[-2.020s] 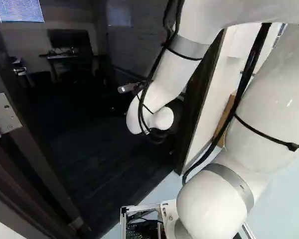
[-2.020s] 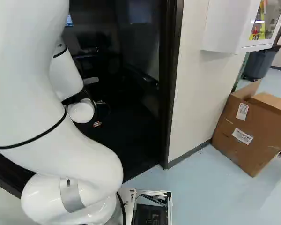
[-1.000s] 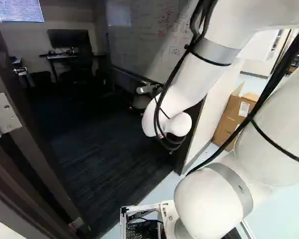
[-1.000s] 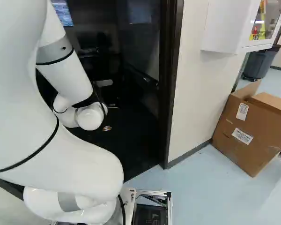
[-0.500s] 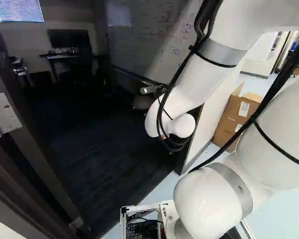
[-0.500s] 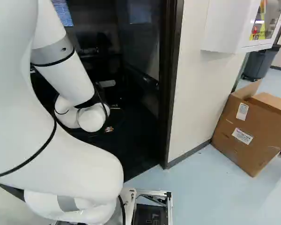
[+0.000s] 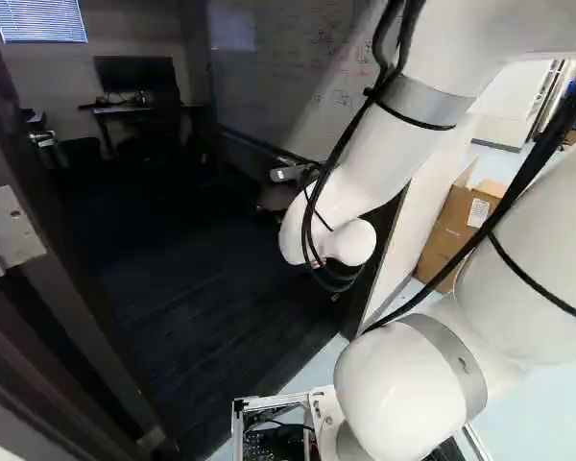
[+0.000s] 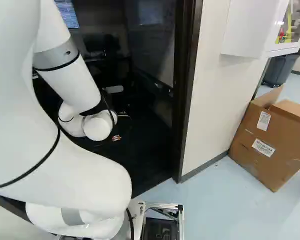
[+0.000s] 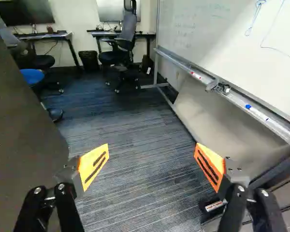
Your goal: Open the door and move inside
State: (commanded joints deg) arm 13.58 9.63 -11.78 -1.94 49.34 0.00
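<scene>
The claw (image 9: 151, 151) hangs released, spread wide — the door (image 9: 19, 130) stands open beside it, at the left of the left base view — so the way in likely runs ahead, between door and whiteboard (image 9: 203, 34)

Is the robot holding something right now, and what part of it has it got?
Nothing is held. The fingers stand wide apart, with the carpet showing between them.
</scene>
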